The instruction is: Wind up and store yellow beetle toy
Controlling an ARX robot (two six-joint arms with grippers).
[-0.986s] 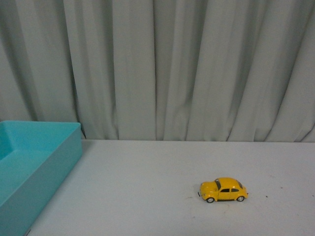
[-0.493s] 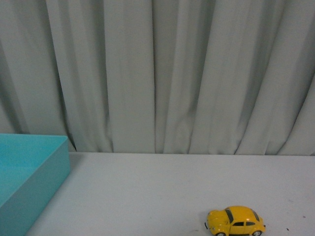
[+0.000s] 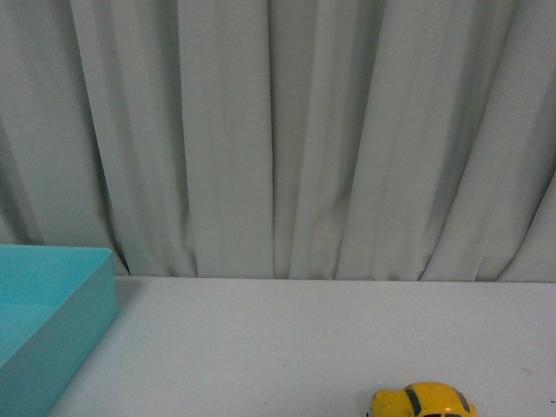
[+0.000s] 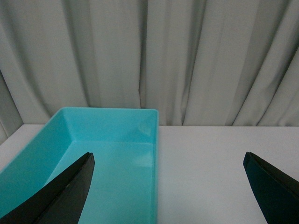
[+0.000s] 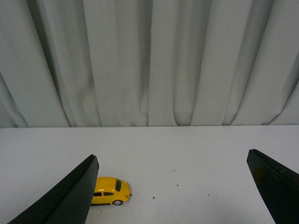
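Gaping claws: the left gripper [image 4: 168, 161] and the right gripper [image 5: 172, 156] both stand spread wide, grasping nothing.
Toy: the yellow beetle toy [image 3: 423, 401] sits on the table [image 3: 261, 347] at 5 o'clock in the front view, ahead of the right claw and untouched.
Change: within the last second the toy has sunk from mid-table to the bottom edge. This is probably the view lifting rather than the toy rolling, so winding has not begun.
Bin: the teal bin [image 3: 52, 321] is at 8 o'clock, well apart from the toy.
Backdrop: the curtain [image 3: 278, 130] now fills more of the view.
Hidden: the toy's wheels are cut off in the front view, one end sits behind a right finger, and no winder can be made out.
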